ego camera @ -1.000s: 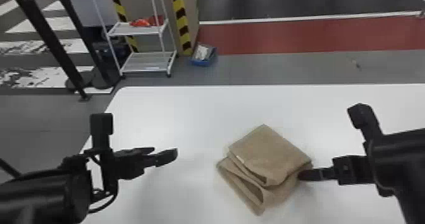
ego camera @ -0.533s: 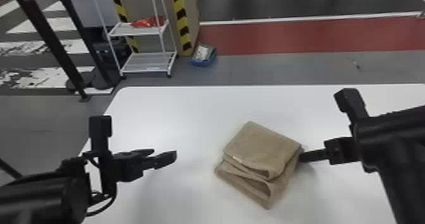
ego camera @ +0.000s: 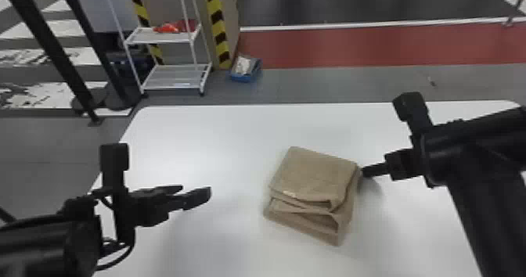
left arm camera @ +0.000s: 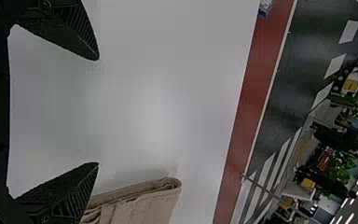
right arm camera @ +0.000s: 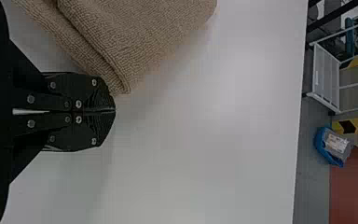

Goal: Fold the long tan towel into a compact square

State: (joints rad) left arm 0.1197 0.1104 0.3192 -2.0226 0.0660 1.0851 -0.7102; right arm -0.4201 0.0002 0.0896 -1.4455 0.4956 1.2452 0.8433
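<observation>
The tan towel [ego camera: 313, 178] lies folded in a thick, roughly square stack on the table, its layered folds facing the near side. My right gripper [ego camera: 364, 172] is at the towel's right edge; in the right wrist view the same gripper [right arm camera: 114, 110] is shut with nothing between its fingers, beside the towel [right arm camera: 140, 32] and against its edge. To the left of the towel, well apart from it, my left gripper [ego camera: 195, 192] is above the table. The left wrist view has that gripper [left arm camera: 98, 112] open and empty, with the towel's folded edge [left arm camera: 140, 205] past one finger.
The white table [ego camera: 219, 139] surrounds the towel. Beyond its far edge are a white shelf rack [ego camera: 176, 76], a blue bin [ego camera: 245, 71] and black posts [ego camera: 58, 57] on the floor.
The towel has turned on the table, and its right edge has shifted slightly left. My right gripper has moved left and a little farther from the robot along with it. The left arm has barely moved.
</observation>
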